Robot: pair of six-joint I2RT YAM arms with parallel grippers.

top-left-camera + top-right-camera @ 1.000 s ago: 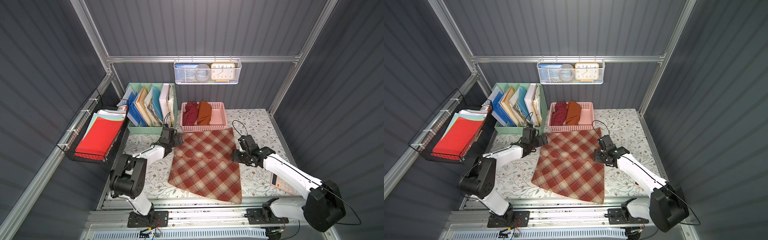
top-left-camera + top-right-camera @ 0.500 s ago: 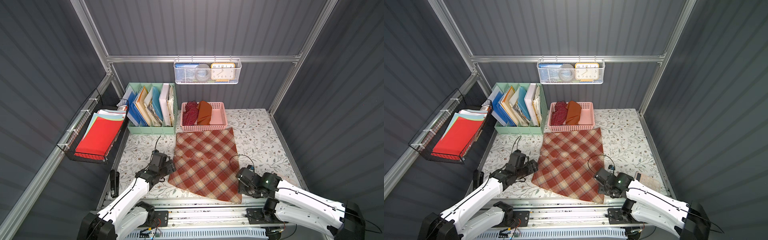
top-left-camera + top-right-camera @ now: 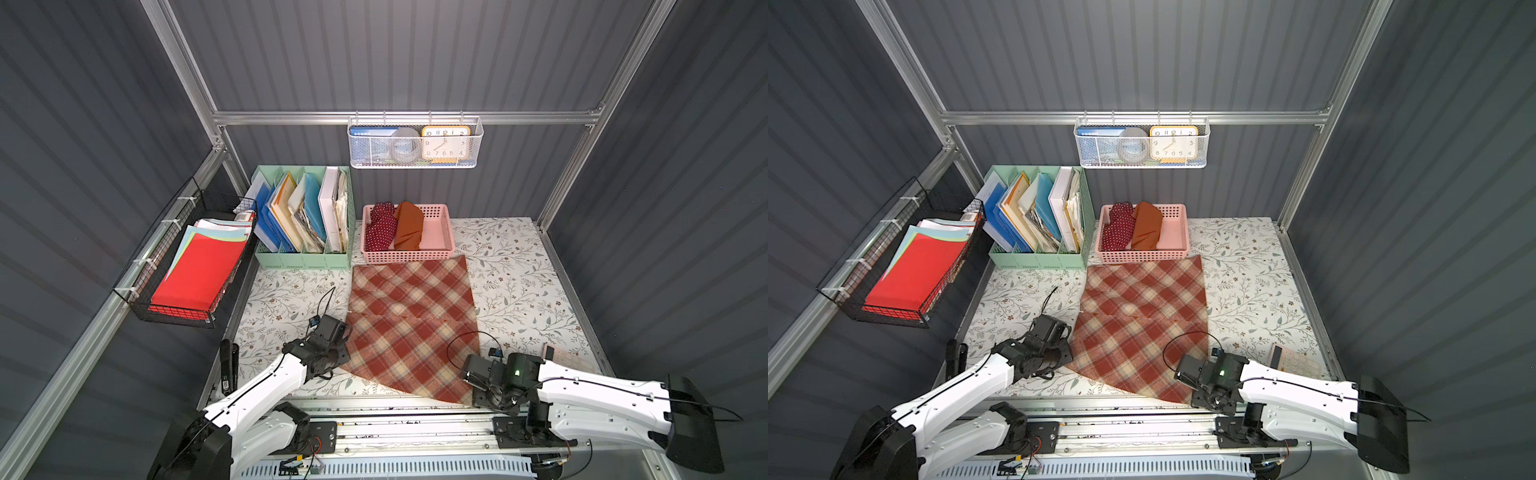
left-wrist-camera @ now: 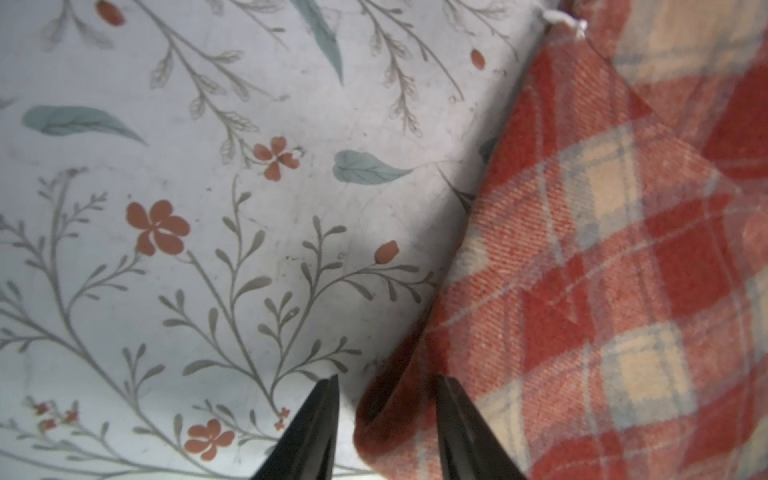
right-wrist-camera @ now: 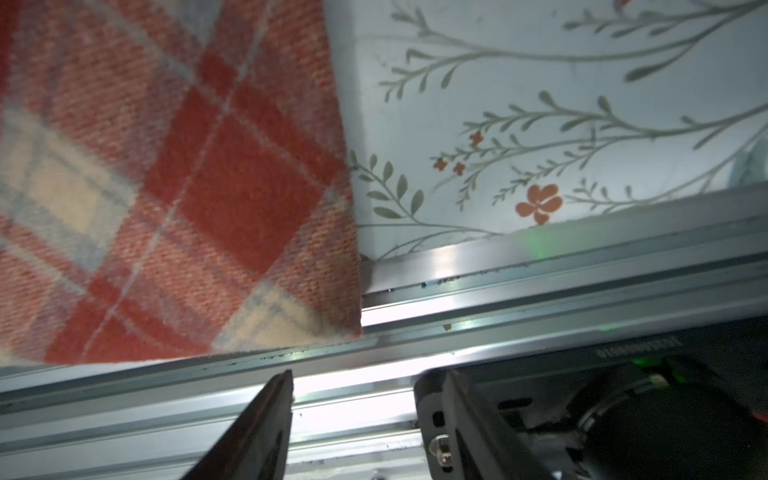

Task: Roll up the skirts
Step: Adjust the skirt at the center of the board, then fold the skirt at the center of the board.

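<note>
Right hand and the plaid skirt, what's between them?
Only the bare metal rail: the right wrist view shows it running between the open right hand and the near corner of the plaid skirt.

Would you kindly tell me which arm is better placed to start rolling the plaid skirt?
Probably the left: the fingers of the left gripper straddle a near corner of the plaid skirt, whereas the right gripper hangs open over the metal rail, just off the cloth.
</note>
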